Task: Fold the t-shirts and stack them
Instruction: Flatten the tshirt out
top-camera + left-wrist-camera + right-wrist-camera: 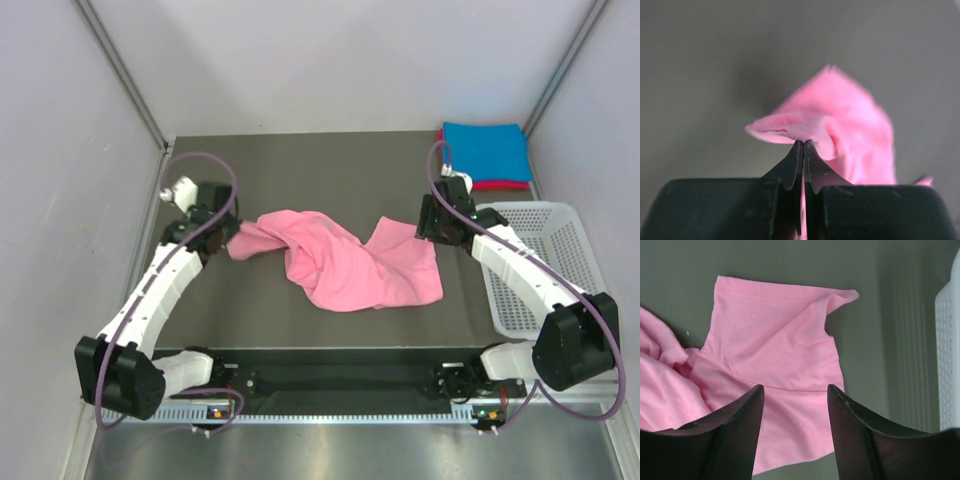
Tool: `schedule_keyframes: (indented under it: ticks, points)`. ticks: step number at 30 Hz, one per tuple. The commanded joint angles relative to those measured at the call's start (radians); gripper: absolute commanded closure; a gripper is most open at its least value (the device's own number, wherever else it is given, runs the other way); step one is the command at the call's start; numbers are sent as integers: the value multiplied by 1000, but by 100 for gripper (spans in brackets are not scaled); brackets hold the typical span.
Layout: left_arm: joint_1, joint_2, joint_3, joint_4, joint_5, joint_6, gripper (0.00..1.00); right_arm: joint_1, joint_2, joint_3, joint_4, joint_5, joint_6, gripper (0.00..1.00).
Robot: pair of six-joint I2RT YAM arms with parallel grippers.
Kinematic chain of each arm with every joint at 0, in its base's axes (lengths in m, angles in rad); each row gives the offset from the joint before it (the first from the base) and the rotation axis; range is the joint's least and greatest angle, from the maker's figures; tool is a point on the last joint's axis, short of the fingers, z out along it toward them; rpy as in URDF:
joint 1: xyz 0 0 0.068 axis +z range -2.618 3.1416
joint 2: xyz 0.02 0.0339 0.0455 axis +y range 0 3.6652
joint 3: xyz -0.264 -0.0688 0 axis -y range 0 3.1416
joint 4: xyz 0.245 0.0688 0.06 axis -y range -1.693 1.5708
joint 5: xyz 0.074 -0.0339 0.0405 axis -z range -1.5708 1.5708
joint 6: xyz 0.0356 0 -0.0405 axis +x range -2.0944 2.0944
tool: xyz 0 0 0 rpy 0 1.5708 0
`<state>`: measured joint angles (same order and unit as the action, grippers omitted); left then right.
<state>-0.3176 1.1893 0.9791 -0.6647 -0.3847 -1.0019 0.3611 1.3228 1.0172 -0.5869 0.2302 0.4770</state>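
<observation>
The light pink t-shirt (340,262) lies crumpled and twisted across the middle of the table. My left gripper (231,240) is at its left end. In the left wrist view that gripper (803,143) is shut on a pinched fold of the pink t-shirt (850,125). My right gripper (428,235) hovers over the shirt's right part. In the right wrist view it (795,388) stands open above the flat pink cloth (775,340), nothing between its fingers. A folded bright blue t-shirt (487,150) lies on a magenta-red one (502,185) at the back right corner.
A white mesh basket (545,262) stands along the right edge, close to my right arm, and its wall shows as the white basket (948,350) in the right wrist view. Grey walls enclose the table on the left, back and right.
</observation>
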Motion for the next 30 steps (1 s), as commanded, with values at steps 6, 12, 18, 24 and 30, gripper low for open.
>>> schedule_keyframes:
  ticks: [6, 12, 18, 24, 30]
  points:
    - [176, 0, 239, 27, -123, 269, 100, -8, -28, -14, -18, -17, 25, 49]
    - [238, 6, 250, 74, -53, 324, 100, -11, 22, -5, 22, 30, -8, 45]
    - [285, 29, 265, 70, 29, 316, 100, -94, 170, 103, 9, 84, 17, 45]
    - [285, 0, 199, 126, 119, 283, 100, -140, 257, 164, 6, 81, 98, 47]
    - [285, 15, 162, 152, 196, 267, 100, -152, 334, 208, 12, 72, 155, 49]
